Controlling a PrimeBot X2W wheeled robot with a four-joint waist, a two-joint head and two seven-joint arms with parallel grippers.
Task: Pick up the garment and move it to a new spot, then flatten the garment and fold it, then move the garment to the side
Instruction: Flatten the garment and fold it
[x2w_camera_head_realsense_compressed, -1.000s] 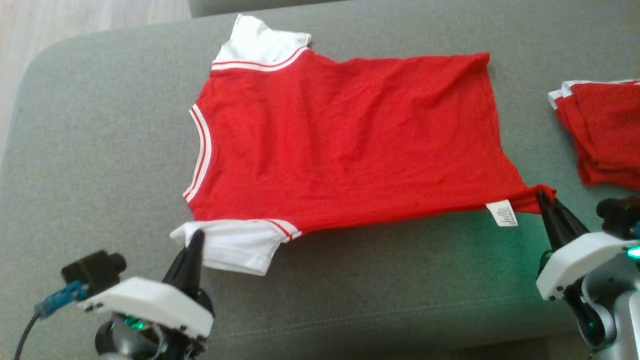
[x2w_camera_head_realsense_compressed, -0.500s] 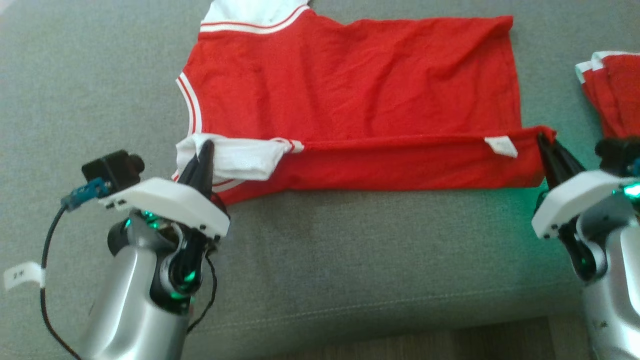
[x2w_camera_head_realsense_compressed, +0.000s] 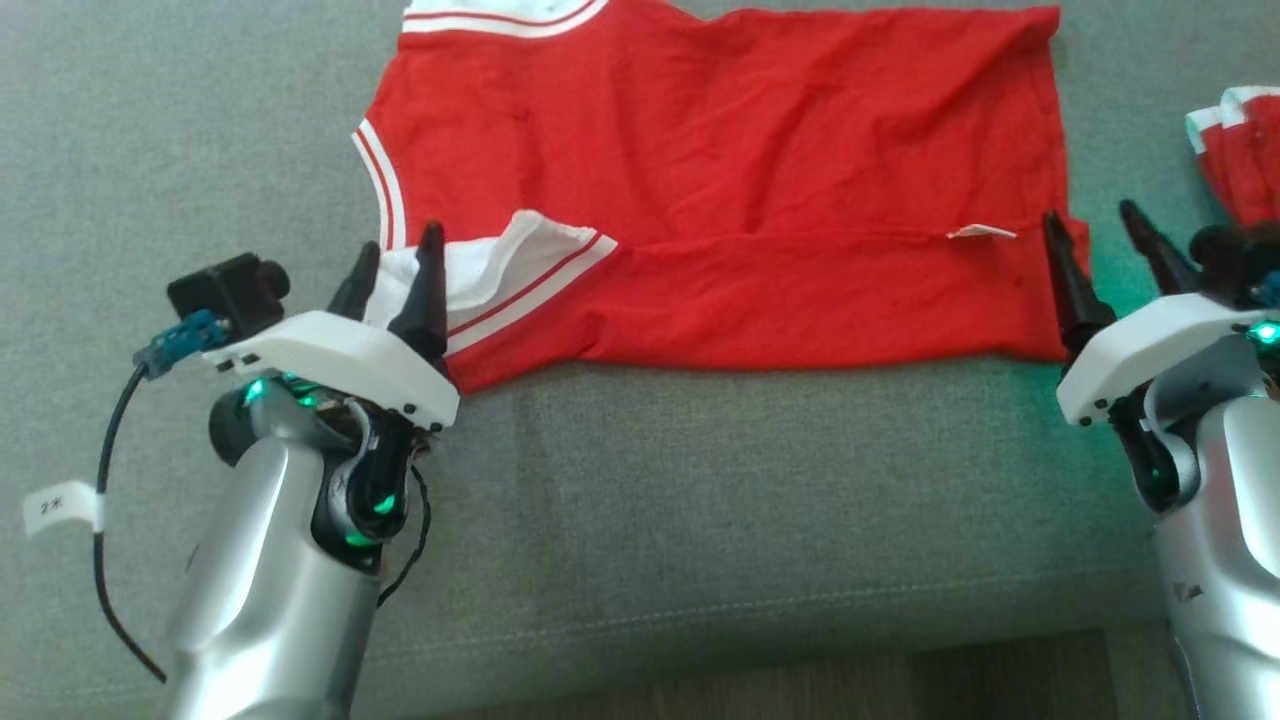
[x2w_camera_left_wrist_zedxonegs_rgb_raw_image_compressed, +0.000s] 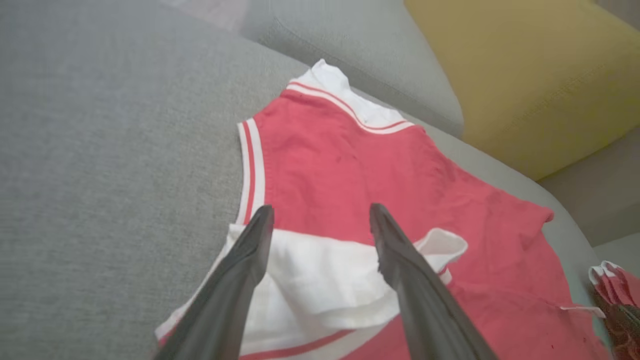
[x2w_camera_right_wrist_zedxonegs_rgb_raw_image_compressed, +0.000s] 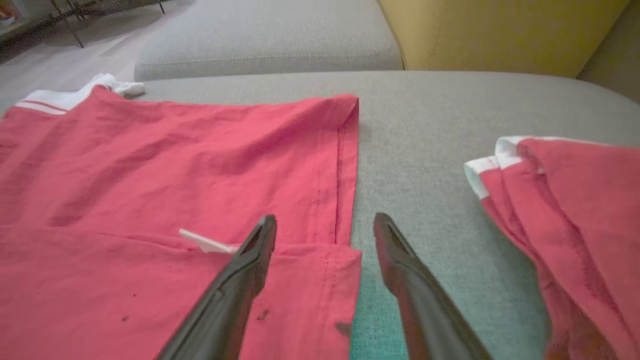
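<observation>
Grey sofa seat (x2w_camera_head_realsense_compressed: 700, 500) filled the workspace, and the red garment (x2w_camera_head_realsense_compressed: 720, 130) lay spread across it with its neck end to the robot's left and its hem to the right. The near long edge was doubled over the body as a folded strip (x2w_camera_head_realsense_compressed: 800, 300), which looked fairly straight. A folded red pile (x2w_camera_head_realsense_compressed: 1245, 150) sat well apart at the right edge. The white sleeve (x2w_camera_head_realsense_compressed: 500, 262) lay on top at the strip's left end, rumpled, with the cuff curled up. Left gripper (x2w_camera_head_realsense_compressed: 400, 242) hovered over that sleeve with its fingers spread and gripping nothing. In the left wrist view the sleeve (x2w_camera_left_wrist_zedxonegs_rgb_raw_image_compressed: 320, 280) lay loose between them. Right gripper (x2w_camera_head_realsense_compressed: 1090, 213) was spread and empty too, with one finger above the hem corner and the other over bare cushion. The small label (x2w_camera_head_realsense_compressed: 980, 233) poked out at the fold line. Judgement: this looked like the end of the first lengthwise fold. To do it well, both arms should lift straight up so the tips don't snag cloth and drag the strip open. The bunched sleeve likely needs pressing flat before the far edge gets folded, or the bump will carry through.
</observation>
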